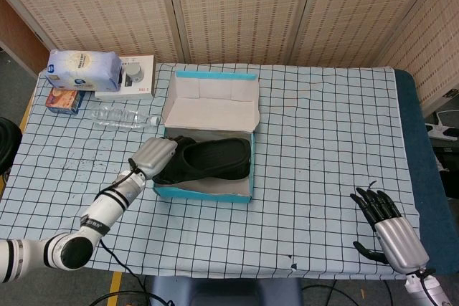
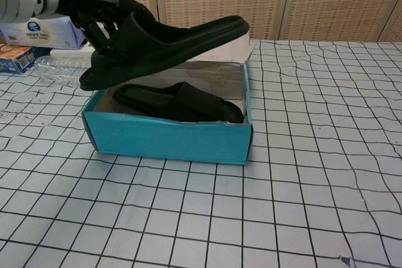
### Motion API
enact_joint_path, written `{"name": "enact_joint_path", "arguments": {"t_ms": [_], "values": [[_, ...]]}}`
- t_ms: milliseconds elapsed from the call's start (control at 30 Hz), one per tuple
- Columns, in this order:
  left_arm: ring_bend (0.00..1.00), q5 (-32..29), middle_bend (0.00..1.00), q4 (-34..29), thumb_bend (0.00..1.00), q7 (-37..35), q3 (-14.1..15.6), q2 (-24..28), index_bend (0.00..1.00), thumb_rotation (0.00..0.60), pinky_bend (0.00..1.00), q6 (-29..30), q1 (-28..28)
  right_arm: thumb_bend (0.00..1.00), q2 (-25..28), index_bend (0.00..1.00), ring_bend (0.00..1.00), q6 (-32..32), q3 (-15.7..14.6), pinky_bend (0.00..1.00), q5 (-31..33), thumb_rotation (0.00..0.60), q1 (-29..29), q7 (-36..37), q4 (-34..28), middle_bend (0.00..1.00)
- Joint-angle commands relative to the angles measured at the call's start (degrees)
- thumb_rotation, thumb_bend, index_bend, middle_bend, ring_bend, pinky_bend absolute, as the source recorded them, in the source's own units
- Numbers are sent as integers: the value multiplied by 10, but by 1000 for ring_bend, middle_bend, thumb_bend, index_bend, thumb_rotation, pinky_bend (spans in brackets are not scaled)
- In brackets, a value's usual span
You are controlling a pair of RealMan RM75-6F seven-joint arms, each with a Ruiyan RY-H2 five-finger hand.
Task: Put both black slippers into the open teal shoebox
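Left hand (image 2: 94, 14) grips the toe end of a black slipper (image 2: 169, 42), held above the teal shoebox (image 2: 166, 139), heel pointing away from the hand and tilted slightly upward. Directly below it, the second slipper (image 2: 179, 103) lies inside the box; in the head view the held one hides most of it. Right hand (image 1: 391, 231) rests well off at the near table edge, fingers spread, empty. Its wrist is cut off by the frame.
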Motion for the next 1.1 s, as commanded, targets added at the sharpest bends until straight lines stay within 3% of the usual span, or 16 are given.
{"name": "enact_joint_path", "arguments": {"t_ms": [33, 133, 367, 633, 867, 1100], "values": [[599, -146, 658, 0, 480, 21, 25, 19, 551, 600, 573, -77, -107, 142, 2, 0, 0, 2, 1, 0, 3, 576, 0, 5, 2, 0], [600, -188, 660, 23, 493, 10, 42, 24, 552, 600, 575, -127, -143, 143, 2, 0, 0, -1, 3, 0, 7, 577, 1, 6, 2, 0], [604, -203, 664, 57, 554, 8, 87, 12, 558, 600, 581, -185, -220, 142, 1, 0, 0, -7, 1, 0, 10, 577, 3, 1, 0, 0], [599, -197, 670, 105, 607, 10, 144, -31, 574, 600, 552, -179, -294, 142, 1, 0, 0, -7, -1, 0, 11, 577, 1, -6, -3, 0], [601, -220, 680, 155, 642, -35, 186, -45, 588, 600, 550, -240, -330, 142, 0, 0, 0, -11, 0, 0, 16, 576, 3, -9, -3, 0], [622, -191, 701, 167, 652, -100, 198, -20, 604, 600, 565, -280, -336, 142, -2, 0, 0, -17, 0, 0, 18, 576, 5, -14, -4, 0]]}}
